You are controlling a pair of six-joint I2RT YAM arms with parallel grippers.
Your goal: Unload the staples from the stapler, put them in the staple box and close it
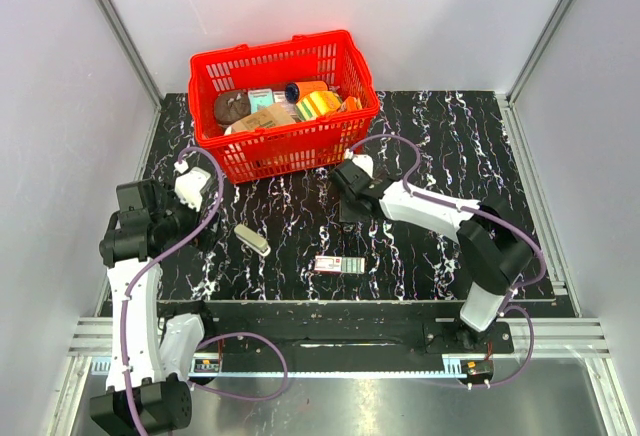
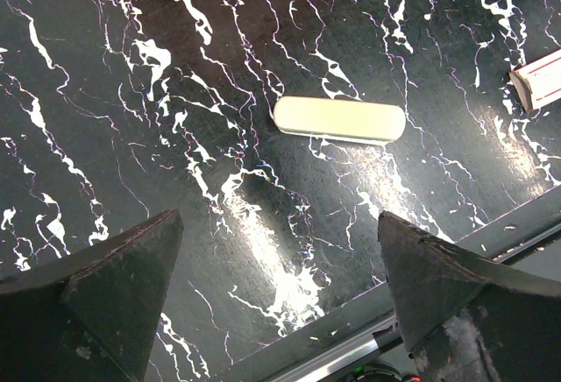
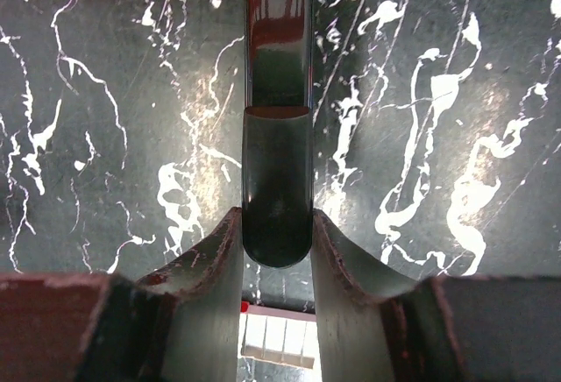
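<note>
Your right pincer (image 3: 276, 220) pinches the black stapler (image 3: 278, 67), which is held above the counter (image 1: 440, 126) just in front of the basket (image 1: 290, 151). Your left pincer (image 2: 279, 220) hangs spread off the basket's front-left corner. You're at the steadying step, I judge; next, the stapler's top needs swinging open to reach the staples.

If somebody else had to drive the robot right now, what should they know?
The left hand is open and empty, near the pale oblong piece.
The right hand is shut on the rounded end of the black stapler, just in front of the red basket.
A small box lies nearer the arm bases.
Done: the stapler is gripped.
Left: open it and take the staples out; none show outside it.
</note>
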